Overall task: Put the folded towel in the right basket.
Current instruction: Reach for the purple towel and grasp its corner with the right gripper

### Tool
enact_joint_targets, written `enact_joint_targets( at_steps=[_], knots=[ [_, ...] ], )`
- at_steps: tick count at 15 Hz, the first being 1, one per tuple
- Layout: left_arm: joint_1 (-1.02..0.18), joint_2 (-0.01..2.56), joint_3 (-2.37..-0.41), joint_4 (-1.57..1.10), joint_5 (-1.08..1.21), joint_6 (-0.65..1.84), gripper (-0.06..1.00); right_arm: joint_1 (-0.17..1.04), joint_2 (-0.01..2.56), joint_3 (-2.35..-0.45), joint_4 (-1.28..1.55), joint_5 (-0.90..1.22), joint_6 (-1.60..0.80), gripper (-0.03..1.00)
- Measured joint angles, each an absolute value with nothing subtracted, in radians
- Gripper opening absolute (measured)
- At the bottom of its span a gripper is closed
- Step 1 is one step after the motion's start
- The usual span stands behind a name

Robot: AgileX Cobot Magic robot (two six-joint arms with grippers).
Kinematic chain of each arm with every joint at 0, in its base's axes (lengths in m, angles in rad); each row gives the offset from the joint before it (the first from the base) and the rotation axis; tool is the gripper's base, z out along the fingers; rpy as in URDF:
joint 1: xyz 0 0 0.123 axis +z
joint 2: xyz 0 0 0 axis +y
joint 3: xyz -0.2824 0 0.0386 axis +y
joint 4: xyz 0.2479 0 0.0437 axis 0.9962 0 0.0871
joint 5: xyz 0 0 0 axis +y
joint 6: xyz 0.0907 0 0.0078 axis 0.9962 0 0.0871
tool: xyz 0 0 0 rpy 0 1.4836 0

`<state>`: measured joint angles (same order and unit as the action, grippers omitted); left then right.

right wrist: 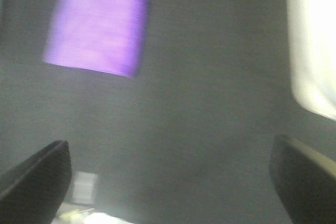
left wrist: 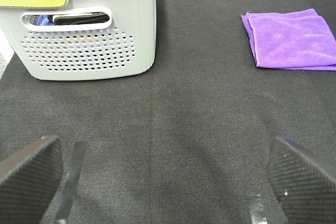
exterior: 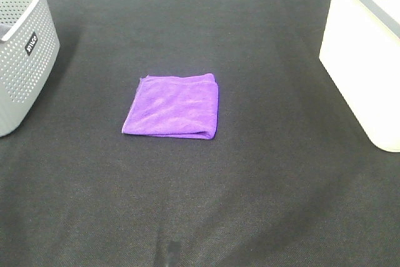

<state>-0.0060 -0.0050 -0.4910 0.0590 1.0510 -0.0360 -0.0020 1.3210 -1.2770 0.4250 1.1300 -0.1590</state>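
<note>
A purple folded towel (exterior: pixel 173 105) lies flat on the black table at the middle. It also shows in the left wrist view (left wrist: pixel 291 39) and, blurred, in the right wrist view (right wrist: pixel 97 23). The right basket (exterior: pixel 369 54) is cream-white and stands at the right edge; part of its wall shows in the right wrist view (right wrist: pixel 315 40). My left gripper (left wrist: pixel 165 182) is open and empty, well short of the towel. My right gripper (right wrist: pixel 170 182) is open and empty, also away from the towel. Only a blurred bit of my right gripper shows in the high view, at the top right corner.
A grey perforated basket (exterior: pixel 22 48) stands at the left edge, with dark items inside seen in the left wrist view (left wrist: pixel 84 30). The black cloth-covered table (exterior: pixel 250 204) stretches around the towel.
</note>
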Motion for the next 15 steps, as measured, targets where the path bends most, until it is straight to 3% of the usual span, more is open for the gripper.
enact_joint_targets(
  at_steps=[5, 9, 15],
  knots=[
    [-0.006, -0.005, -0.491, 0.059, 1.051, -0.036, 0.99, 0.207, 1.865, -1.479, 0.606, 1.017, -0.231, 0.96],
    [-0.006, -0.005, -0.491, 0.059, 1.051, -0.036, 0.99, 0.219, 2.219, -1.692, 0.641, 1.009, -0.266, 0.96],
    [-0.006, -0.005, -0.491, 0.059, 1.051, -0.036, 0.99, 0.231, 2.425, -1.82, 0.721, 0.986, -0.3, 0.96]
  ],
)
